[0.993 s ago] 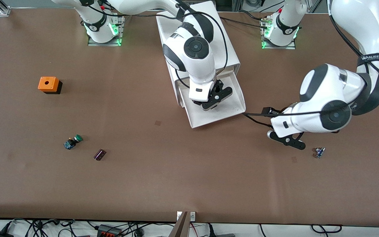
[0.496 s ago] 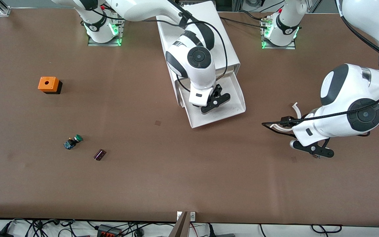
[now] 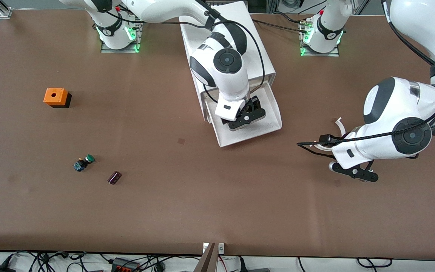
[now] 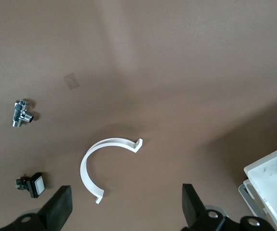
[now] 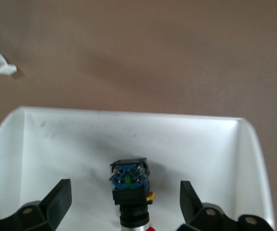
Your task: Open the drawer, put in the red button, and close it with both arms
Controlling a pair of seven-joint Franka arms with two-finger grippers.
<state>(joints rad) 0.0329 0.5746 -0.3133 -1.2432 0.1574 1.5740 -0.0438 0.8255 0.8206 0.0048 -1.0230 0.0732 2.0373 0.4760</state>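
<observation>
The top drawer (image 3: 268,126) of the white cabinet (image 3: 236,34) stands pulled out. My right gripper (image 3: 246,117) hangs low over the drawer, open. In the right wrist view the red button (image 5: 128,182) lies on the drawer floor (image 5: 56,159) between the open fingers of my right gripper (image 5: 124,202), its blue and black body showing and its red cap at the frame edge. The fingers do not touch it. My left gripper (image 3: 353,173) is open and empty over bare table toward the left arm's end; it also shows in the left wrist view (image 4: 125,209).
A white curved plastic piece (image 4: 104,163) lies on the table by my left gripper, with a chrome fitting (image 4: 20,113) and a small black switch (image 4: 31,185) close by. A green-capped button (image 3: 84,162), a dark purple part (image 3: 114,177) and an orange box (image 3: 55,97) lie toward the right arm's end.
My left gripper has swung away from the drawer's side toward the left arm's end of the table and now covers a small part there. My right gripper has stayed over the drawer.
</observation>
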